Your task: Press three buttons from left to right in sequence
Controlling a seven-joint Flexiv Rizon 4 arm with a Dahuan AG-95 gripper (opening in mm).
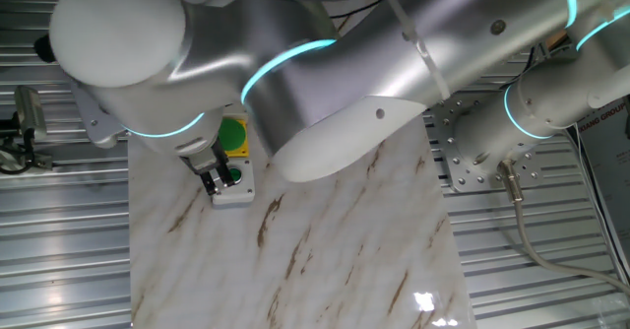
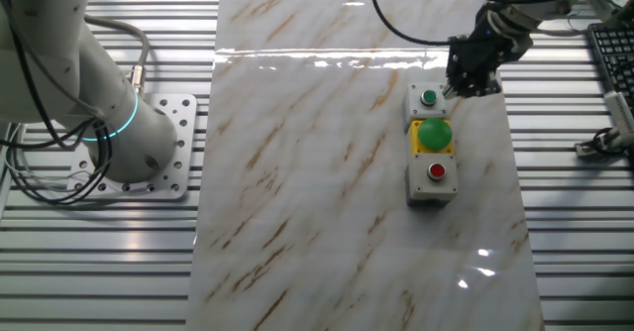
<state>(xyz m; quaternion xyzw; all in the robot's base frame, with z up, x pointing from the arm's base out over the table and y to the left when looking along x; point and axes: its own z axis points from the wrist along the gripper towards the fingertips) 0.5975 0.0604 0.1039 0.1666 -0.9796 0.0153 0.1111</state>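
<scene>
Three button boxes are set touching in a straight row on the marbled worktop (image 2: 327,172), toward its right edge in the other fixed view: the small green button on grey (image 2: 428,99) lies farthest from that camera, the large round green button on yellow (image 2: 434,134) in the middle, and the small red button on grey (image 2: 436,171) nearest. The long axis of the row is seen running along the worktop's length, with every button facing upward. The hand (image 2: 466,83) is held just beside the small green button's box, and whether its fingers are parted or closed cannot be told.
</scene>
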